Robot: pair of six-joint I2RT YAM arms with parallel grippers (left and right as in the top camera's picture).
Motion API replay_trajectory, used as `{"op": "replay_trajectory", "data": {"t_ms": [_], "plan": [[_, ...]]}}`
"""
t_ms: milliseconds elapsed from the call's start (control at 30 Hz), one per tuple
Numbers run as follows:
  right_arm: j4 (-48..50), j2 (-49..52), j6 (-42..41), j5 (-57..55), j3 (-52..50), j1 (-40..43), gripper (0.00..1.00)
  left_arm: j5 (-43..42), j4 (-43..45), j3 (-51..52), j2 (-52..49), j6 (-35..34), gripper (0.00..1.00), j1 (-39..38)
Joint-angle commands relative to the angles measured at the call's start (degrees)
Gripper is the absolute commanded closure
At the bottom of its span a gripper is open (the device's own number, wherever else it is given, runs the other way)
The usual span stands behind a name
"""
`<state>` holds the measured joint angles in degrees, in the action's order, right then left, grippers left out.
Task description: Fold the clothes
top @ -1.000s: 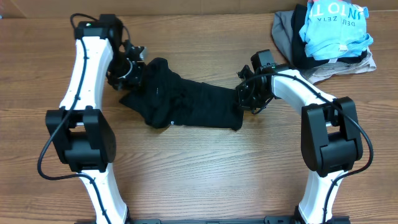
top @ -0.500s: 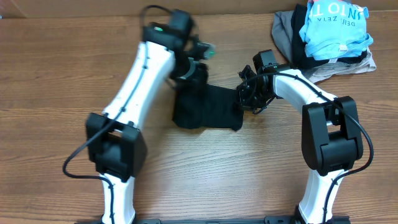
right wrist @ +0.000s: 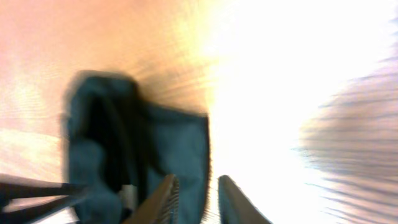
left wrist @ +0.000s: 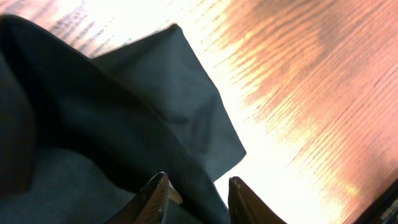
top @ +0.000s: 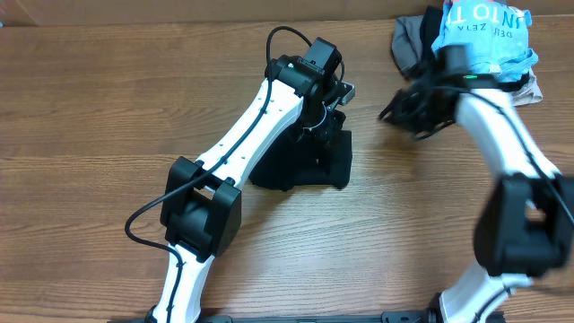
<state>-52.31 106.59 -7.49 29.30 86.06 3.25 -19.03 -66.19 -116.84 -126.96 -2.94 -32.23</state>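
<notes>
The soft black fabric T-shirt is plain black all over; the wooden worktop is warm brown with darker grain streaks; the crumpled light blue shirt carries white lettering, atop grey and beige folded garments

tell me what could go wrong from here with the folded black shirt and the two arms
1. The left gripper sits low over the folded black soft-fabric T-shirt, its fingers parted with cloth between them. Lifting away could snag and undo the fold.
2. The right gripper is off the shirt, blurred, near the pile of folded garments topped by a light blue shirt. It might clip that pile.
3. The fold looks bunched rather than flat, so it may slump open.
</notes>
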Motion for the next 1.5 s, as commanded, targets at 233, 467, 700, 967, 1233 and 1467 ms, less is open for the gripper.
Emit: {"op": "replay_trajectory", "data": {"t_ms": [233,467,700,967,1233,1467], "plan": [[-2.5,-3.6,6.6,4.5,-0.6,-4.7,0.36,-0.4,-13.1,-16.8,0.9,-2.4,0.47,8.3],[-1.0,-0.3,6.7,-3.1,-0.6,-15.0,0.16,-0.1,-20.6,-25.3,1.0,-0.9,0.37,16.3],[3.3,7.5,6.3,-4.7,-0.6,-20.0,0.15,1.6,-22.5,-24.5,1.0,1.7,0.34,18.9],[4.7,12.5,5.8,-5.7,-0.6,-20.2,0.35,4.7,-22.9,-24.4,1.0,1.7,0.31,18.6],[5.1,9.8,4.7,-4.6,-0.4,-19.9,0.74,4.7,-22.7,-24.4,1.0,1.7,0.28,18.6],[1.2,3.2,3.0,-5.2,1.3,-19.4,0.96,9.4,-22.9,-24.4,1.0,1.7,0.20,18.7]]}}
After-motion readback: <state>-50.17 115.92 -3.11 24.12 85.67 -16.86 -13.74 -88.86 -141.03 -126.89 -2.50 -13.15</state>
